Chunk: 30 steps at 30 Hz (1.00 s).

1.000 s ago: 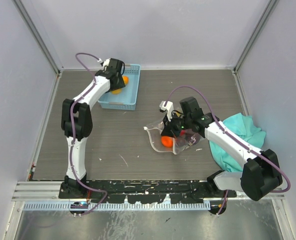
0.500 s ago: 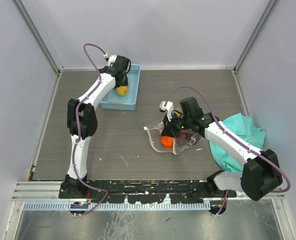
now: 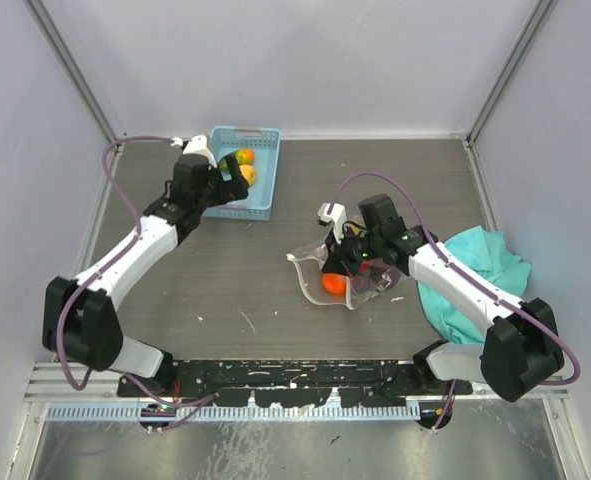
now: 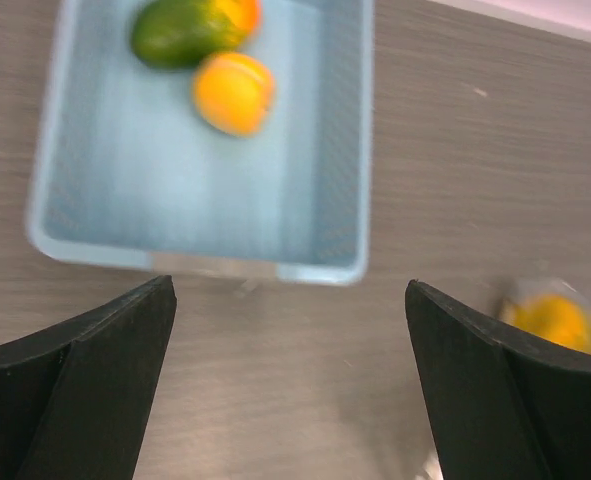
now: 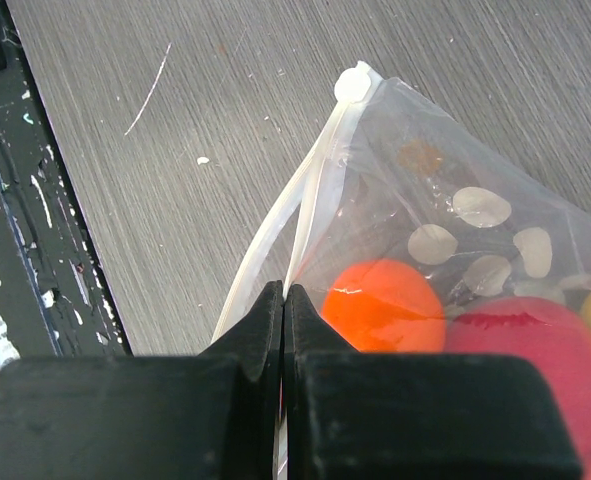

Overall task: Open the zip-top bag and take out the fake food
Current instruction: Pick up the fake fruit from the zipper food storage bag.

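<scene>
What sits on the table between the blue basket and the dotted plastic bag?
Nothing: only bare tabletop separates the basket and the bag, as the top view shows.

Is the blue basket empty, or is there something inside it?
Not empty. The blue basket holds two pieces: a green-and-orange fruit and an orange fruit.

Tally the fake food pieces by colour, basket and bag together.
Orange: 2, the orange piece in the basket and the orange ball in the zip-top bag
Green-and-orange: 1, the green-and-orange piece in the basket
Red: 1, the red piece in the bag
Total: 4 clearly seen; other pieces in the bag are too blurred or cut off to count.
</scene>
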Each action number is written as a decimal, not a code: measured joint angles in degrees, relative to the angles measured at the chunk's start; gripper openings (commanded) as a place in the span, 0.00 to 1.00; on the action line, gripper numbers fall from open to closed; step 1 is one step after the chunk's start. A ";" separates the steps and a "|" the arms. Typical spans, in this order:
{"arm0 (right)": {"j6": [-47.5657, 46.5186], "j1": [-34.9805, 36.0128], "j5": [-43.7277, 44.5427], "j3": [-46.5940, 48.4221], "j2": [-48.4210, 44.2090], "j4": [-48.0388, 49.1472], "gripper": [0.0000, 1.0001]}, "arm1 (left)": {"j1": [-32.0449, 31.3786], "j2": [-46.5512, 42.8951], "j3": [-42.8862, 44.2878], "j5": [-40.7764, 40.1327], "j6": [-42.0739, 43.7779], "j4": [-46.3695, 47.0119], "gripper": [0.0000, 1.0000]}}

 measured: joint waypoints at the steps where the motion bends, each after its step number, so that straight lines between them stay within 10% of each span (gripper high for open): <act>1: -0.15 0.00 -0.02 0.00 -0.02 -0.11 0.01 | 0.00 -2.62 -3.74 2.93 -0.92 3.21 0.96; 9: -0.68 -0.02 -0.55 0.00 -0.02 -0.81 0.01 | -1.99 -21.29 -32.76 19.89 -14.10 21.07 0.94; 18: -2.25 -0.11 -2.14 0.33 -0.02 -2.38 0.01 | -19.93 -35.98 -46.25 18.64 -19.69 30.64 0.85; 30: -3.61 -0.11 -3.72 0.46 -0.02 -2.78 0.01 | -38.66 -23.69 -48.61 8.24 -17.51 41.11 0.66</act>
